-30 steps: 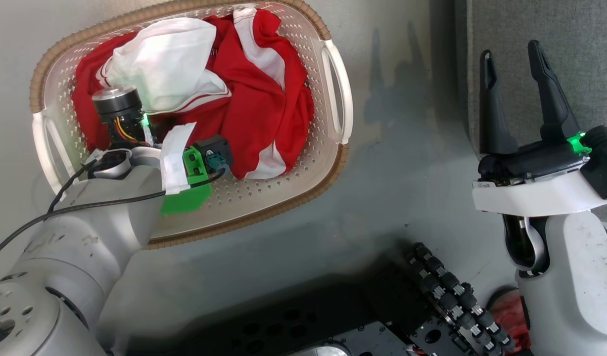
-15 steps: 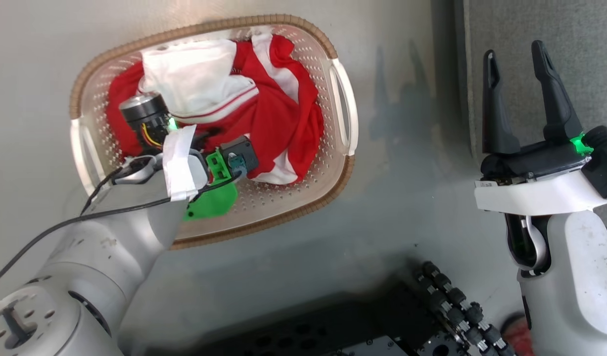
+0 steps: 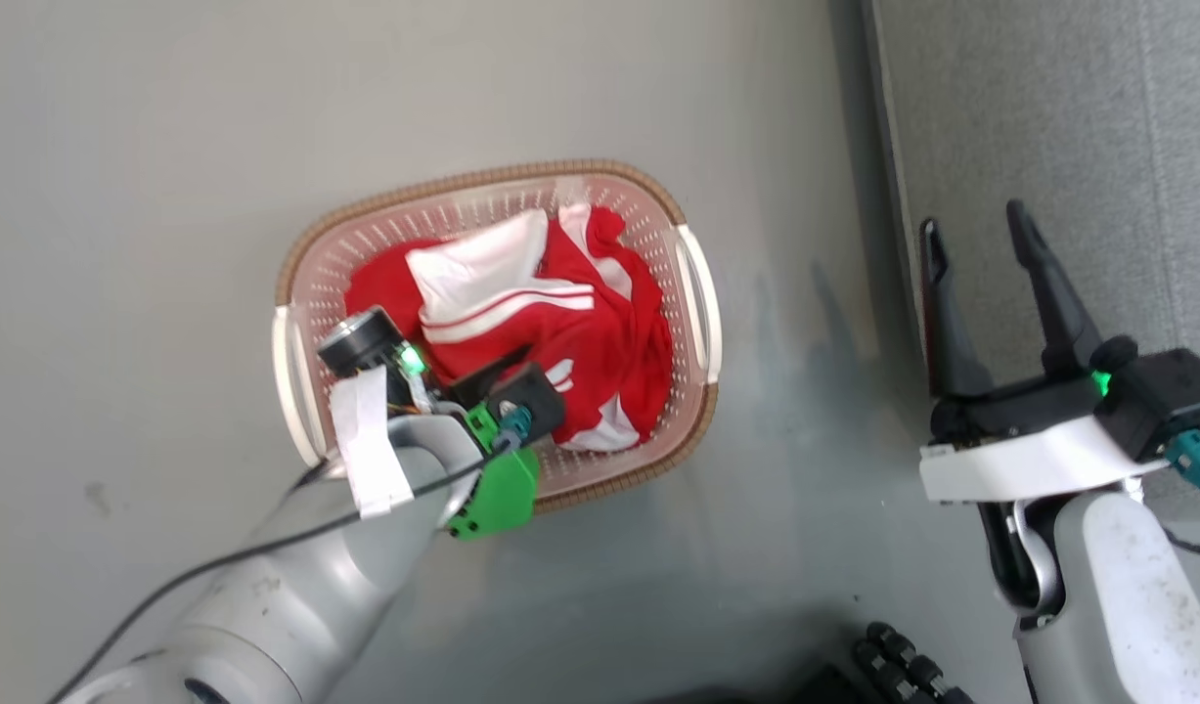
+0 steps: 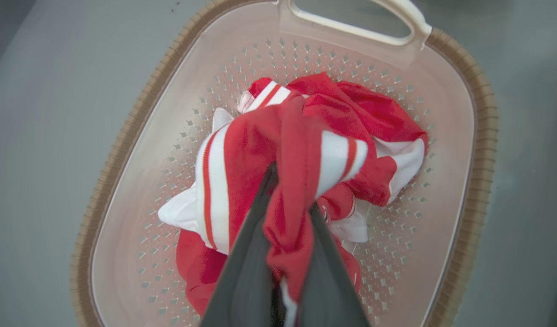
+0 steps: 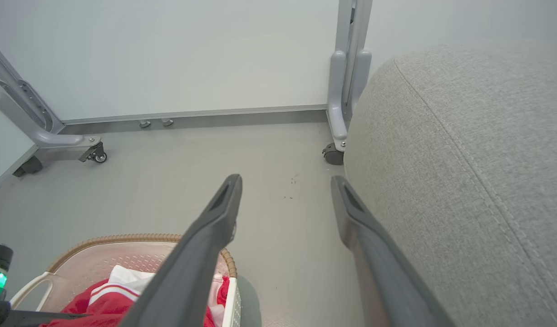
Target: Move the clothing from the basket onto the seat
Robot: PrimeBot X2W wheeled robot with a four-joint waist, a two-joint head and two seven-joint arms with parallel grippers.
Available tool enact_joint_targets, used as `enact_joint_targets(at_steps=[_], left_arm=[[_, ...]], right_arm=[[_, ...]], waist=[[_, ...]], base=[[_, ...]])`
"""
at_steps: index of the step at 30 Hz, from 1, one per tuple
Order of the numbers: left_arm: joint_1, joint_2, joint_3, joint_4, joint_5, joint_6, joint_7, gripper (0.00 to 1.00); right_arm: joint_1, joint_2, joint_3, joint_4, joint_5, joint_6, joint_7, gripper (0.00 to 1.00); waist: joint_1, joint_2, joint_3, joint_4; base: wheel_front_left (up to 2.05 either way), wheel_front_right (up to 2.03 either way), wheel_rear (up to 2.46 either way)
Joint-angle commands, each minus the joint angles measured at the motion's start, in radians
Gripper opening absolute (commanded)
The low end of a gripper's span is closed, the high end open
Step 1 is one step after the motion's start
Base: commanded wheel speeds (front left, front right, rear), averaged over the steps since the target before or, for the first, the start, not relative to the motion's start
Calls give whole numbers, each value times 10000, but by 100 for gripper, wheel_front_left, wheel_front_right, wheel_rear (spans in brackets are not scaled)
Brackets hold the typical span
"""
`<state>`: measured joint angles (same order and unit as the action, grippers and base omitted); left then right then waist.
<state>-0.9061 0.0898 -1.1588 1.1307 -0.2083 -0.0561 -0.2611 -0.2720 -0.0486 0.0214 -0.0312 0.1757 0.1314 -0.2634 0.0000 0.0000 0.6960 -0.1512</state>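
The basket [image 3: 482, 181] stands on the grey floor, left of the seat [image 3: 1049, 117]. Red clothing [image 3: 580, 342] with white stripes lies bunched inside it. In the left wrist view my left gripper [image 4: 289, 195] is shut on a raised fold of the striped jersey [image 4: 305, 150], above the basket's perforated bottom [image 4: 137, 227]. Plainer red cloth [image 4: 194, 268] lies underneath. In the head view my left wrist [image 3: 433, 420] covers those fingers. My right gripper [image 3: 971, 254] is open and holds nothing, at the seat's left edge [image 5: 464, 159]; the basket rim [image 5: 124, 239] and clothing [image 5: 110, 299] lie below it.
A grey wheeled frame leg [image 5: 339, 113] with a caster [image 5: 332, 154] stands against the seat's far corner, and another leg [image 5: 46, 131] is at the far left by the white wall. My dark base roller [image 3: 903, 665] shows at the bottom of the head view.
The head camera has drawn up and back, so the basket looks smaller and nearer the middle. My left wrist has stayed over the basket; the white-striped cloth is bunched tighter. The right gripper stays open.
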Motion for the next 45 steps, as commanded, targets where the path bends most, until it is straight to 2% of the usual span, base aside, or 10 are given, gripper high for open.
enact_joint_targets(at_steps=[1, 13, 22, 33, 45], left_arm=[[376, 64, 97, -361, -145, 157, -45, 0], [3100, 784, 1824, -3664, -1207, 1051, -47, 0], [4508, 987, 2737, -5510, -1195, 1356, -46, 0], [5247, 1055, 3810, -7467, -1200, 1406, -47, 0], [4876, 754, 3872, -8156, -997, 1168, -47, 0]], right_arm=[[313, -34, 31, 106, -8, -14, -20, 100], [1964, -39, 1015, 743, 89, -14, -20, 100], [3183, -38, 1472, 1073, 123, -12, -20, 100], [3709, -196, 1953, 1102, 291, -14, -20, 100], [3361, -448, 2861, 1172, 332, -14, -20, 100]], waist=[[0, 0, -1632, 512], [0, 0, -4843, 871], [0, 0, -6639, 984], [0, 0, -7344, 838], [0, 0, -7258, 875]], base=[[0, 0, 0], [0, 0, 0], [0, 0, 0], [0, 0, 0], [0, 0, 0]])
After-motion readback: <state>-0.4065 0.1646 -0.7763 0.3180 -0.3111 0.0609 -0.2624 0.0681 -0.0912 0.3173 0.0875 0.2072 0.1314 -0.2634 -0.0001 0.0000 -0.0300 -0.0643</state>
